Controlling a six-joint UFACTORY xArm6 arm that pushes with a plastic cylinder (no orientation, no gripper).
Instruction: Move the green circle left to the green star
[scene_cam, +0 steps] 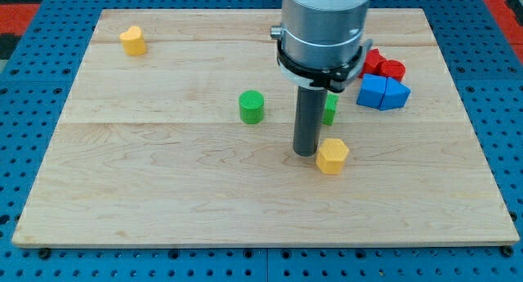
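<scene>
Step in hand: I judge it to be getting my tip (306,154) round to the proper side of the green circle (252,107) so a push carries it to the left side of the green star (329,109).
Landmark: the green circle, a short upright cylinder on the bench (163,176).
Green star: toward the view's right of the green circle, mostly hidden behind my rod; only a green sliver shows, so its shape cannot be confirmed here.
My tip: to the view's lower right of the green circle, apart from it, and just beside the yellow hexagon (333,155), possibly touching it.
How to do it well: the circle already lies on the star's left but with a gap. Bring the tip round to the circle's left without brushing it, then push slowly toward the view's right, through its centre, and stop short of knocking the star.
Risk: the yellow hexagon may be dragged as the tip leaves.
Arm pose: the rod stands vertical under the grey wrist housing (320,29), which comes in from the view's top.
Jaws: none on this arm; it carries only a rod and holds nothing.
Other blocks: red blocks (384,65) and blue blocks (382,92) far to the circle's right, a yellow block (133,41) to its upper left.
</scene>
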